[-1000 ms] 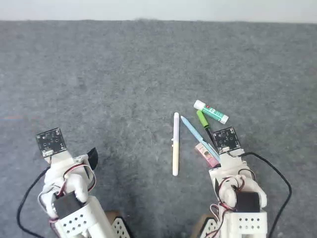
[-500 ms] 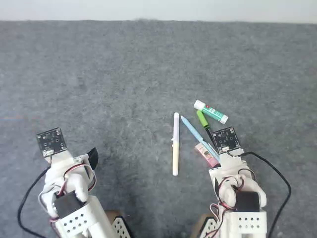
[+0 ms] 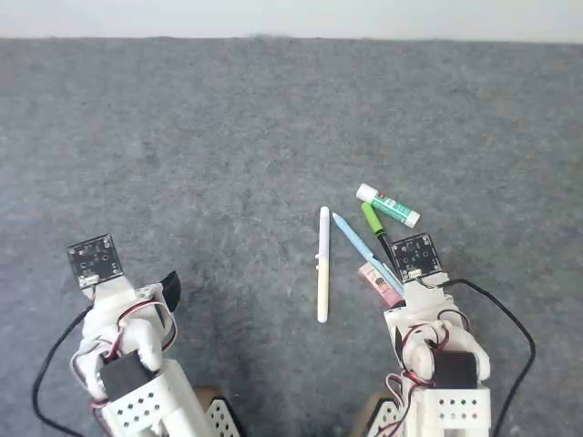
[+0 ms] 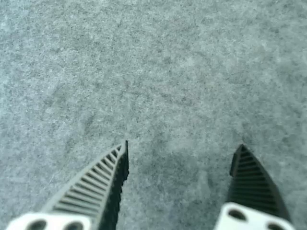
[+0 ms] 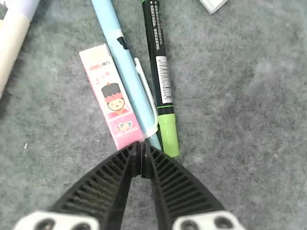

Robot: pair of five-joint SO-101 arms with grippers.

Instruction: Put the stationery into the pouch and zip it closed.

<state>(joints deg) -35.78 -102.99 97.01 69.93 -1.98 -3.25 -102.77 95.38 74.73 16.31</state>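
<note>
Evidently nothing is packed yet: all 5 pieces lie loose on the grey felt table cover (image 3: 228,137). The right gripper (image 5: 142,146) has its jaws pressed together on nothing, tips just short of the pink boxed eraser (image 5: 111,102), the light blue plastic pen (image 5: 125,72) and the green-and-black marker (image 5: 159,81). Beyond them lies a white glue stick with a green label (image 3: 388,206), and beside them a long white-and-cream pen (image 3: 322,264). The left gripper (image 4: 183,146) hangs spread wide over bare felt, well apart from them. Picking, packing and zipping all remain.
</note>
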